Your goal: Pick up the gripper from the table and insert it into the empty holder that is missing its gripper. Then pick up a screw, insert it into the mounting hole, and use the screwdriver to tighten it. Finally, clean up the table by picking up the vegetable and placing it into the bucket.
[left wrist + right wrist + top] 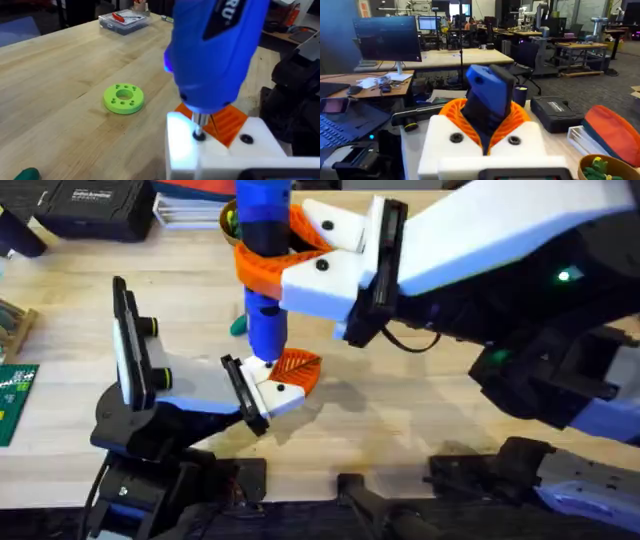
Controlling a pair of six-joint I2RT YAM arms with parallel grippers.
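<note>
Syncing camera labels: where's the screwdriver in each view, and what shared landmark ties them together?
Overhead: the screwdriver stands upright at upper centre, held in the right gripper, tip down on the holder.
Left wrist: blue body at upper right, metal tip on the white holder beside the orange gripper.
Right wrist: blue and black body at centre, between the orange pads.
Shared landmark: the orange ribbed pads.

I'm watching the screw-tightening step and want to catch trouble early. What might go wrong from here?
1. The screwdriver tip meets the screw on the holder; if the right claw tilts it, the bit may slip off or cross-thread.
2. Downward push could twist the left arm's finger mount, loosening the orange gripper.
3. The vegetable lies close behind the screwdriver; pulling away could knock it.
</note>
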